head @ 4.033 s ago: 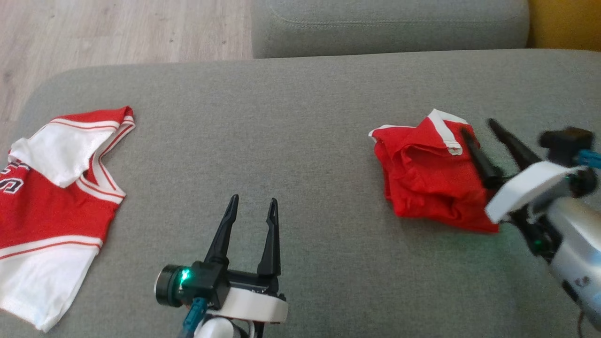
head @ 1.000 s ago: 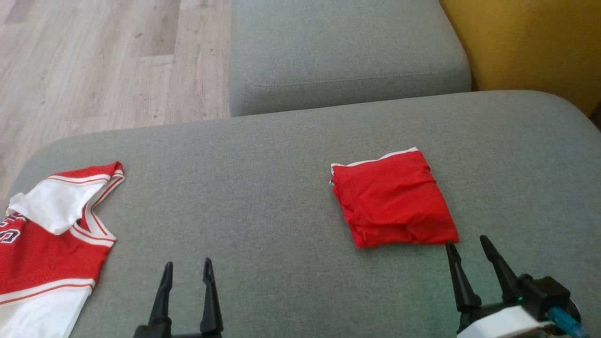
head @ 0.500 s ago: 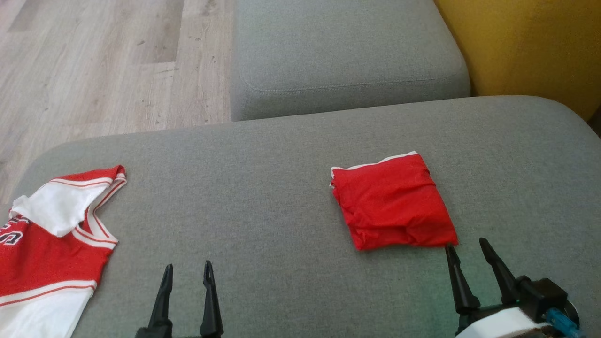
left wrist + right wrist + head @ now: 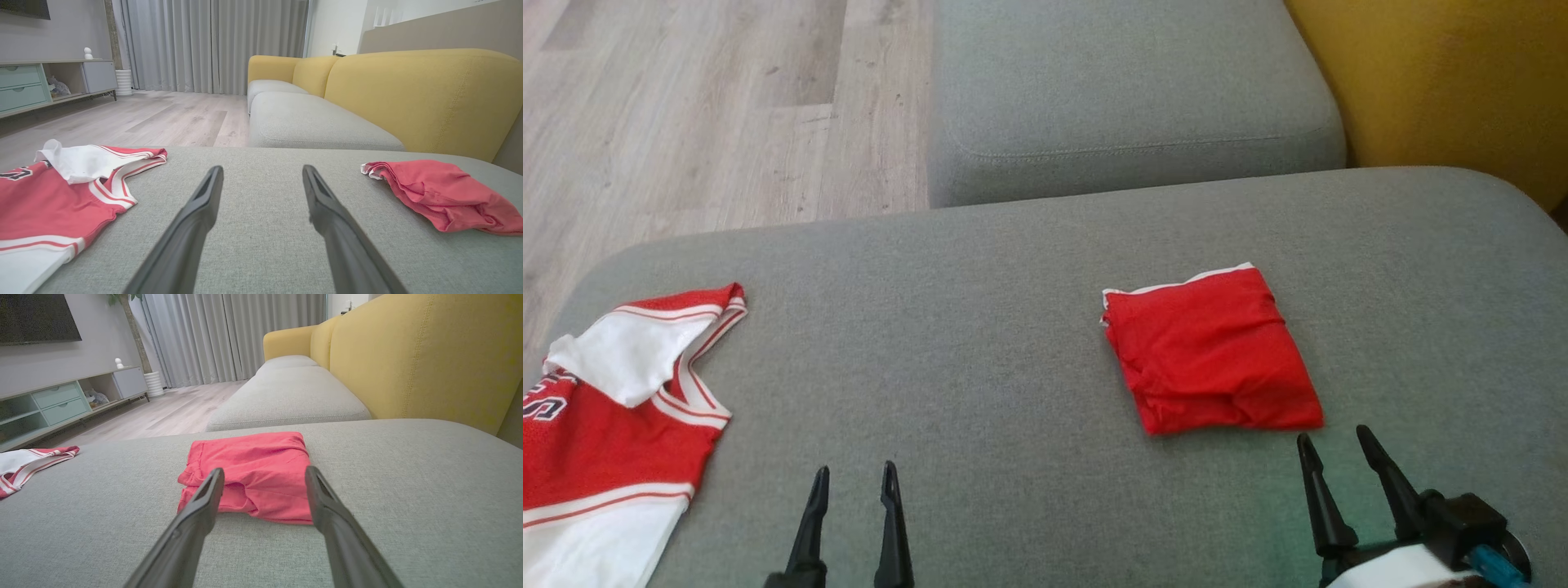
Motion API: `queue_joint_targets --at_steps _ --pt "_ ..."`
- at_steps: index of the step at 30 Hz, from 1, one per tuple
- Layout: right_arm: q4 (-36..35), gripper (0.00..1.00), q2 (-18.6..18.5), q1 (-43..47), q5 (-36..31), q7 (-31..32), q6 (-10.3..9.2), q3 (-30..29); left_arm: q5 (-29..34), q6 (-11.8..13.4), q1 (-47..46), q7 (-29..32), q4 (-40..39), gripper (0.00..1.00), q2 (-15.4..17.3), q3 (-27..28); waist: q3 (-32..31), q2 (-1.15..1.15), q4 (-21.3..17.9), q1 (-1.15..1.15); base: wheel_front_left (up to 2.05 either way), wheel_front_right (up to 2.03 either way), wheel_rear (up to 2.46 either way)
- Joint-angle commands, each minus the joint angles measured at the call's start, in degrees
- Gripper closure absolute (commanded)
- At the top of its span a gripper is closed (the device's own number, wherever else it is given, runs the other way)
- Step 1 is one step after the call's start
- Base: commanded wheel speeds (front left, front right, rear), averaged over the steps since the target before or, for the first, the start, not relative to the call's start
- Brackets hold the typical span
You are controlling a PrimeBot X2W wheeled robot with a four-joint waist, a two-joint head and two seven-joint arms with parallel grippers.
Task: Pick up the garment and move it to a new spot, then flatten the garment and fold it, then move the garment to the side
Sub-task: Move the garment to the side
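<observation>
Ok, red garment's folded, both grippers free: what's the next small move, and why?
Probably ease the right gripper forward and down onto the near edge of the folded red garment, then close. It lies right of centre on the grey cushion, arguably not yet at the side; the right gripper is open just short of it, and the left gripper, also open, is farther off.

Red shorts (image 4: 1209, 351), white-trimmed; grey cushion (image 4: 980, 327).
</observation>
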Motion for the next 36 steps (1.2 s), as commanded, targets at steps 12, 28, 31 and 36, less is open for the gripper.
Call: queue_joint_targets --at_steps 12,28,31,36 --pt "4.6 0.0 -1.2 -8.1 1.1 -0.5 -0.04 -0.7 0.4 -0.2 -2.6 -0.4 -1.7 0.0 -0.1 0.4 4.7 0.0 2.5 0.0 0.0 0.0 0.0" --pt "30.4 0.0 -8.7 -31.1 10.5 6.2 -0.04 2.8 0.4 0.7 -9.5 -0.4 -1.8 0.0 -0.1 -2.8 15.2 0.0 6.6 0.0 0.0 0.0 0.0" --pt "33.0 0.56 -9.1 -32.3 14.8 9.2 -0.04 6.8 0.3 0.9 -10.1 -0.4 -1.6 0.0 -0.1 -3.0 15.6 0.0 6.8 0.0 0.0 0.0 0.0" --pt "32.1 1.0 -11.4 -34.0 21.3 9.0 -0.04 11.9 0.1 1.4 -10.6 -0.4 -1.9 0.0 -0.1 -2.9 16.8 0.0 5.1 0.0 0.0 0.0 0.0"
